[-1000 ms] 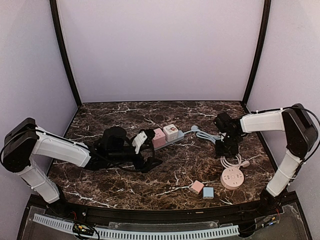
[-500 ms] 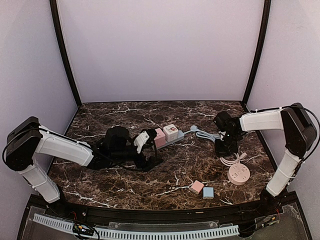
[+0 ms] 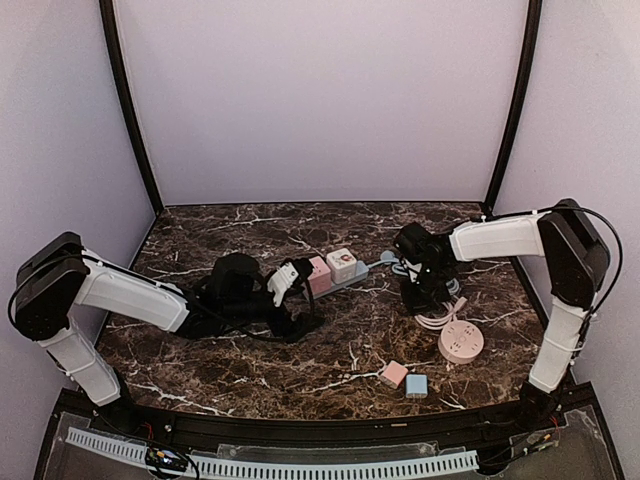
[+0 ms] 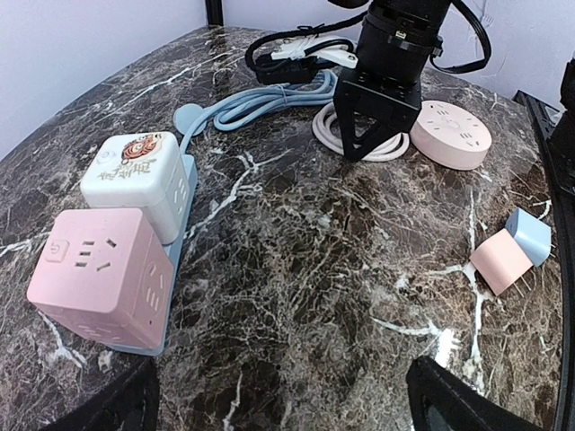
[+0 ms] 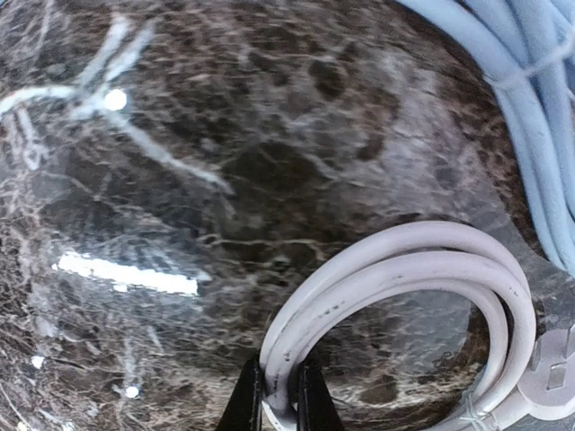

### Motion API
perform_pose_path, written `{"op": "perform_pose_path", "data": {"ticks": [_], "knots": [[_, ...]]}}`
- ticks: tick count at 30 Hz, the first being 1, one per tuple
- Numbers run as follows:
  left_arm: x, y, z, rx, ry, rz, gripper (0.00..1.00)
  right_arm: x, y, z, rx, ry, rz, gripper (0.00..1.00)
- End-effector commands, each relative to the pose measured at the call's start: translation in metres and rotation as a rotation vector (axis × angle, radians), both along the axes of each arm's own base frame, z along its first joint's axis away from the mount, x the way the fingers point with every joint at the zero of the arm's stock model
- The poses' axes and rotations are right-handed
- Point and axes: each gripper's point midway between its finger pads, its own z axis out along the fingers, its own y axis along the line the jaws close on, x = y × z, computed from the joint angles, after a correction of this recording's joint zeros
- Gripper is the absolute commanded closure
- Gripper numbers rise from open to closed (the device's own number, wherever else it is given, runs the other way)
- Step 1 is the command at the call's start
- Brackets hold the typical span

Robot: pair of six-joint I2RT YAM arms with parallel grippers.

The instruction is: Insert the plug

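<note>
White plug [image 5: 550, 377] lies flat on the marble table [image 3: 350, 350], right of centre, at the end of its coiled white cord [image 5: 395, 269], the coil just beside the round pink socket [image 3: 461, 342]. Right gripper [image 5: 277, 400] pinched tight on a loop of that cord, with the bundled blue cable [image 5: 530, 81] close behind. To the left sits the blue power strip [image 4: 184, 193] carrying a pink cube [image 4: 97, 269] and a white cube [image 4: 137, 175]; left gripper [image 3: 290, 300] low beside the pink cube, jaws wide apart with nothing between them; two small adapters, pink [image 3: 394, 374] and blue [image 3: 416, 385], near the front edge.
</note>
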Motion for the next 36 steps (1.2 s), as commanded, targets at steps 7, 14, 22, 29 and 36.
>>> {"op": "perform_pose_path", "data": {"ticks": [7,14,22,29,36], "knots": [[0.005,0.01,-0.002,0.003,-0.004,0.028,0.04,-0.035,0.121,-0.018,0.318,0.129,0.326,1.0],[0.006,0.015,-0.005,0.011,0.0,0.044,0.04,-0.036,0.152,-0.019,0.337,0.135,0.429,1.0],[0.007,0.019,-0.004,0.017,-0.004,0.061,0.04,-0.046,0.19,-0.009,0.377,0.113,0.569,1.0],[0.004,0.023,-0.006,0.024,0.008,0.067,0.04,-0.046,0.186,-0.008,0.34,0.09,0.574,1.0],[0.001,0.018,-0.003,0.012,0.026,0.039,0.04,-0.034,0.165,0.009,0.26,0.018,0.521,0.84]]}}
